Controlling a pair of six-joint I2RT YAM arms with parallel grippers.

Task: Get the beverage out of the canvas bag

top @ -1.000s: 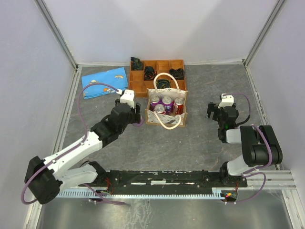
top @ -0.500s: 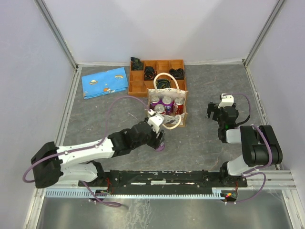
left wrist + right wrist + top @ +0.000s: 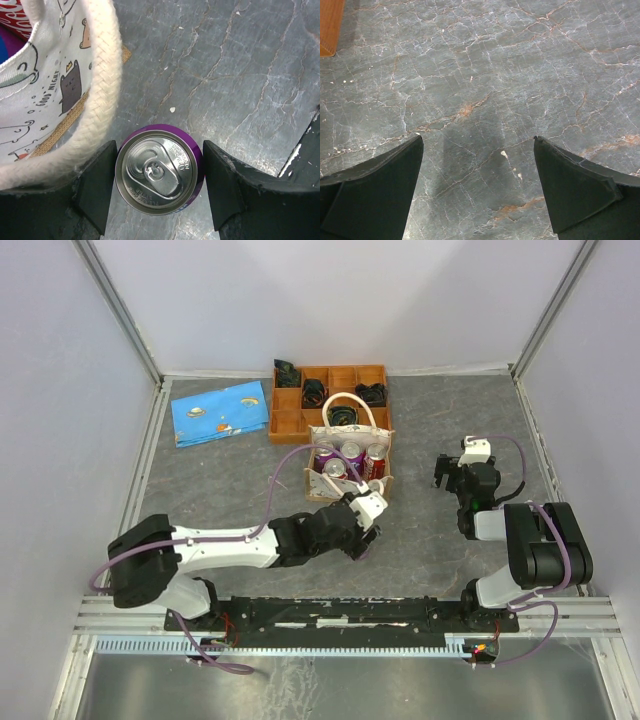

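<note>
A purple beverage can (image 3: 159,170), seen from above with its silver top and pull tab, sits upright between my left gripper's (image 3: 159,150) black fingers, which are shut on its sides over the grey table. The cream canvas bag (image 3: 55,85) with its thick rope handle (image 3: 102,95) lies right beside it on the left. From the top, the left gripper (image 3: 362,537) is just in front of the canvas bag (image 3: 325,486) and covers the can. Several purple and red cans (image 3: 352,455) stand inside the bag. The right gripper (image 3: 478,138) hangs open over bare table.
An orange-brown compartmented wooden tray (image 3: 330,368) holding dark items stands right behind the bag. A blue patterned cloth (image 3: 220,412) lies at the back left. The right arm (image 3: 470,480) rests at the right side, and frame rails border the table.
The left arm has swung from the bag's left side round to its front and on to the right, with the purple can in its gripper. The right arm has stayed still.
</note>
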